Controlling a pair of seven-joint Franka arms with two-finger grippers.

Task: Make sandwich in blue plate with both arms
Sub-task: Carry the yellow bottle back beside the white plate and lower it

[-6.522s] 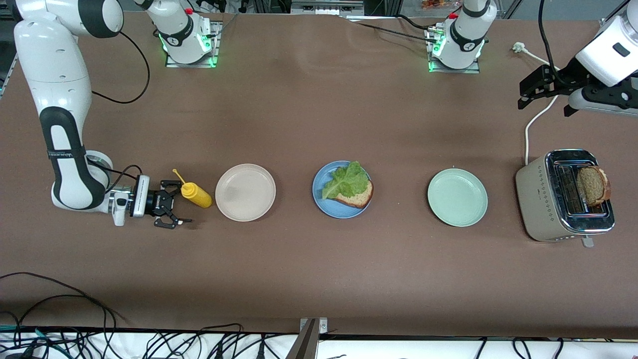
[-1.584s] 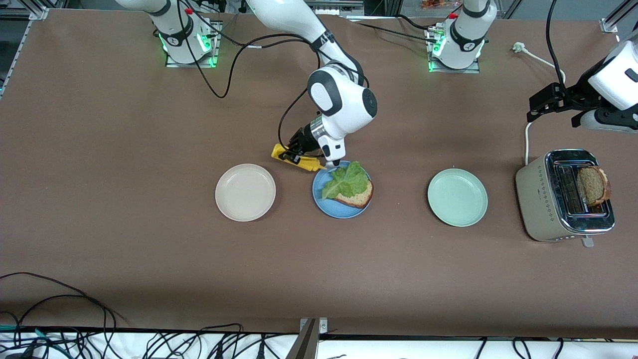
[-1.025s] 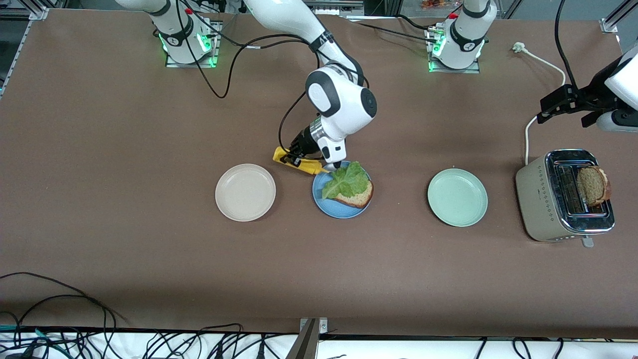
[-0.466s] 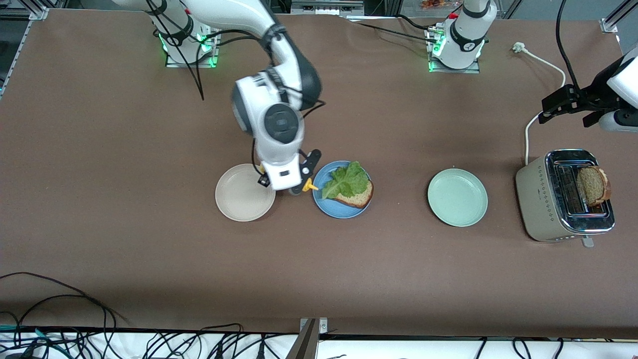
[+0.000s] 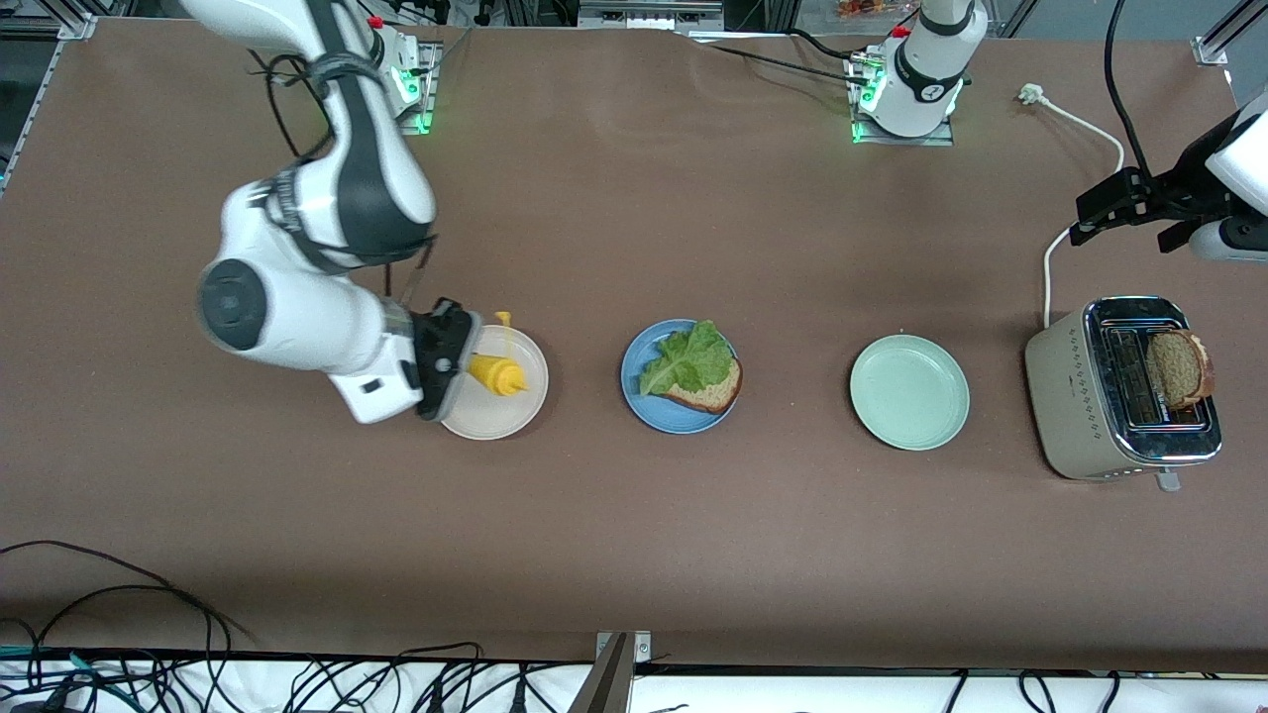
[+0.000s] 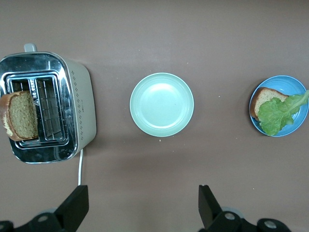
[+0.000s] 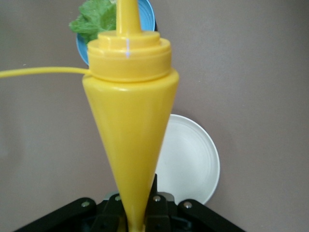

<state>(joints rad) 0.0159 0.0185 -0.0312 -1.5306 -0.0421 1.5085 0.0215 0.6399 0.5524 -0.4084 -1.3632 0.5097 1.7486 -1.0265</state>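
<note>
Blue plate mid-worktop: one bread slice under lettuce.

Your right hand, clamped on the yellow squeeze bottle, hangs over the beige plate.

Second slice sits in the toaster; left hand, fingers wide, holds nothing. Setting the bottle back down left of the beige plate looks next.

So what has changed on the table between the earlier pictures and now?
The right gripper took hold of the yellow sauce bottle, carried it to the blue plate, then back; it is now over the beige plate. The left gripper, fingers open, shifted slightly above the toaster. Lettuce, bread, green plate and toaster slice stayed put.
</note>
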